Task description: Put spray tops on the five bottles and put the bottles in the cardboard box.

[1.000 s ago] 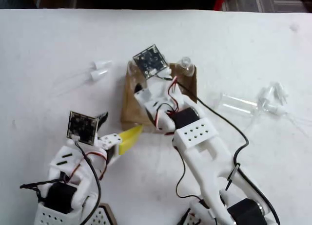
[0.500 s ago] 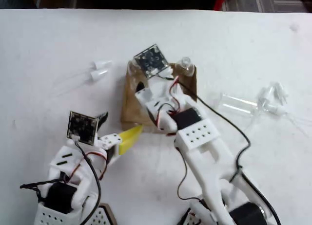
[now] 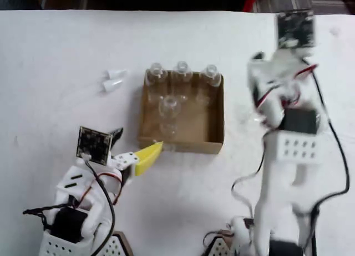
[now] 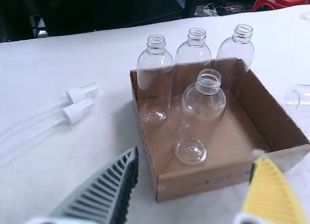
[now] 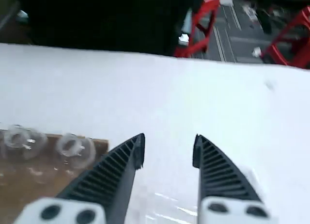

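Observation:
The cardboard box [image 3: 183, 144] holds several clear bottles without tops: three in a far row [image 3: 181, 72] and one [image 3: 168, 109] in the middle. The left wrist view shows the box [image 4: 218, 181] and the middle bottle [image 4: 203, 105] upright. Two white spray tops [image 3: 114, 80] [image 4: 76, 104] lie on the table left of the box. My left gripper [image 3: 141, 138] [image 4: 196, 157] stands open at the box's near left corner, holding nothing. My right gripper [image 5: 168, 141] is open and empty, up over the table right of the box, on the right arm [image 3: 291, 148].
Another clear bottle [image 4: 298, 98] lies on its side on the white table [image 3: 55, 45] right of the box. Dark floor and red frames sit beyond the table's far edge. The left and far parts of the table offer free room.
The right arm has lifted out of the box and swung right. The bottle it covered now stands free in the box's middle. The left arm has not moved.

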You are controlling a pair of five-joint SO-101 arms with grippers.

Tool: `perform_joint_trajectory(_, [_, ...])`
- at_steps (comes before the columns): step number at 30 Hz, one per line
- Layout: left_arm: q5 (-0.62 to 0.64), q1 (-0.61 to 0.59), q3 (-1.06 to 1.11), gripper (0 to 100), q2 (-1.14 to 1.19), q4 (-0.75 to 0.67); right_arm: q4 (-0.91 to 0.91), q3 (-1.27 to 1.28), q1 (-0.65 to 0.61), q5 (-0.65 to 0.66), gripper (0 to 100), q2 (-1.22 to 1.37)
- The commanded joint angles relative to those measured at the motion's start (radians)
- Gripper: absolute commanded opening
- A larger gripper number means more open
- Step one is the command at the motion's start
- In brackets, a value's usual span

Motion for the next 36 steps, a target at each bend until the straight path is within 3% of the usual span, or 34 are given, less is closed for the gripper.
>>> perform_joint_trajectory(1, [0.008,-0.007,-0.006,34,-0.007,-0.011,0.019,-0.107,0.156,0.003,14.1,0.214])
perform_joint_trajectory(12, [-0.029,-0.001,-0.005,34,-0.007,-0.011,0.182,-0.328,0.36,-0.353,14.1,0.668])
perform_joint_trajectory(22, [-0.032,0.001,-0.005,34,-0.007,-0.012,0.335,-0.348,0.424,-0.647,14.4,0.693])
perform_joint_trajectory(29, [-0.032,0.001,-0.005,34,-0.007,-0.011,0.337,-0.342,0.455,-0.97,14.2,0.713])
perform_joint_trajectory(36, [-0.032,0.001,-0.006,34,-0.007,0.006,0.323,-0.348,0.461,-1.026,14.1,0.789])
